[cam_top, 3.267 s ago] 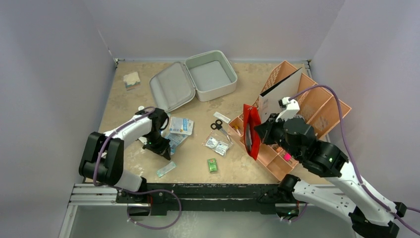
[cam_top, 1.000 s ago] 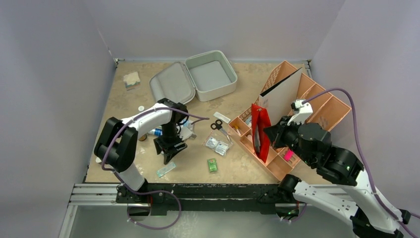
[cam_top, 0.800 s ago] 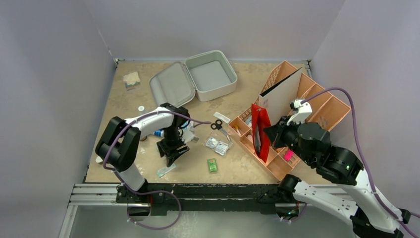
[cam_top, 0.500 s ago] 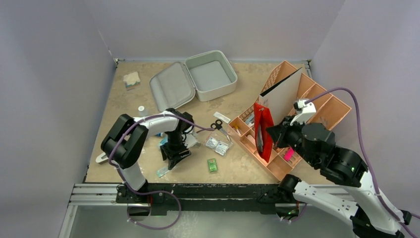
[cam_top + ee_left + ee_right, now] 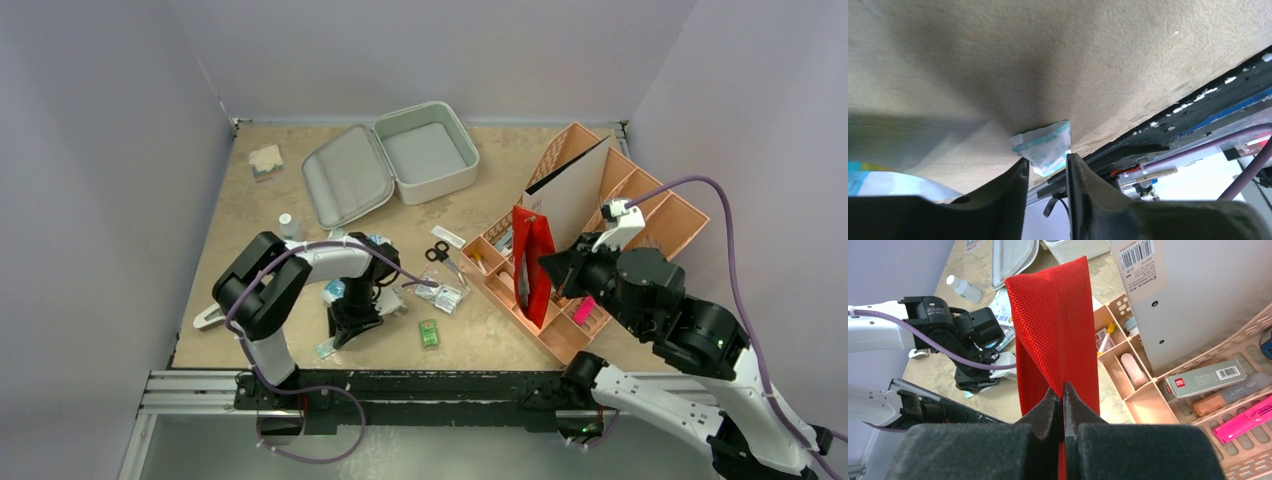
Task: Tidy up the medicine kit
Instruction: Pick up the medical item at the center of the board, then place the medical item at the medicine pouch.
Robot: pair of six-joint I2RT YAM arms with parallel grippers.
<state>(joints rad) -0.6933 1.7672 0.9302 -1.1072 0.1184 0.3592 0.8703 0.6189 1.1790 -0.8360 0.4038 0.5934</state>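
The medicine kit [image 5: 432, 152] lies open at the back of the table, its grey lid [image 5: 346, 178] flat to the left and nothing in it. My left gripper [image 5: 343, 330] points down at the table near the front edge. Its jaws stand partly apart, with the end of a small white-and-teal sachet [image 5: 1043, 148] between the fingertips. The same sachet [image 5: 335, 345] also shows in the top view. My right gripper [image 5: 1062, 387] is shut on a red fabric pouch [image 5: 1055, 320]. It holds the pouch [image 5: 530, 262] upright above the orange tray's left edge.
The orange compartmented tray [image 5: 655, 215] fills the right side, with a tall white box [image 5: 570, 190] and a pink marker [image 5: 583, 311] in it. Scissors [image 5: 440, 252], foil packs [image 5: 441, 292], a green packet [image 5: 429, 333], a small bottle [image 5: 286, 222] and a gauze pad [image 5: 266, 160] lie scattered.
My left gripper has moved toward the front edge and come down over the sachet, its jaws narrowing. The right arm has shifted slightly right with the red pouch.
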